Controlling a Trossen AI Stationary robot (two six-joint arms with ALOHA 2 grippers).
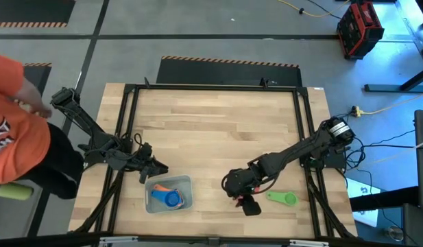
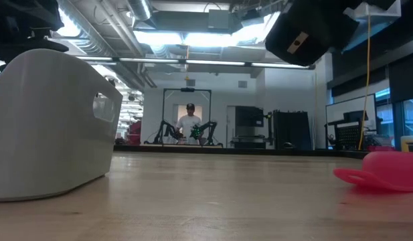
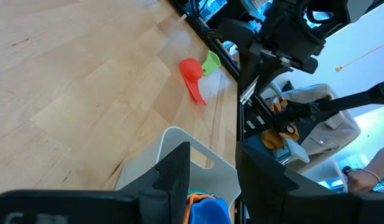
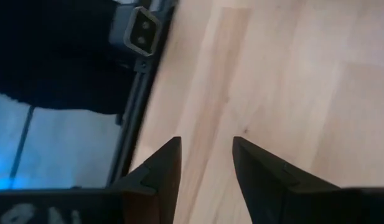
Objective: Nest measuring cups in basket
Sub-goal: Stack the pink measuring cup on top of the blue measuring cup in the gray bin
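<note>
Left claw (image 1: 158, 169) — parted, empty — beside basket (image 1: 185, 182); right claw (image 1: 233, 194) parted, empty, near pink cup (image 3: 192, 73) on bench (image 1: 211, 130).

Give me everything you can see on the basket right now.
The basket is a small, shallow, pale grey-green plastic tray with rounded corners and a cut-out handle slot in its end wall. It sits upright and flat on the wooden table, near the front edge, left of centre. Inside lie blue and orange measuring cups, apparently nested. The left gripper hovers just beside its back-left corner, not touching it. Nothing else touches it.
</note>
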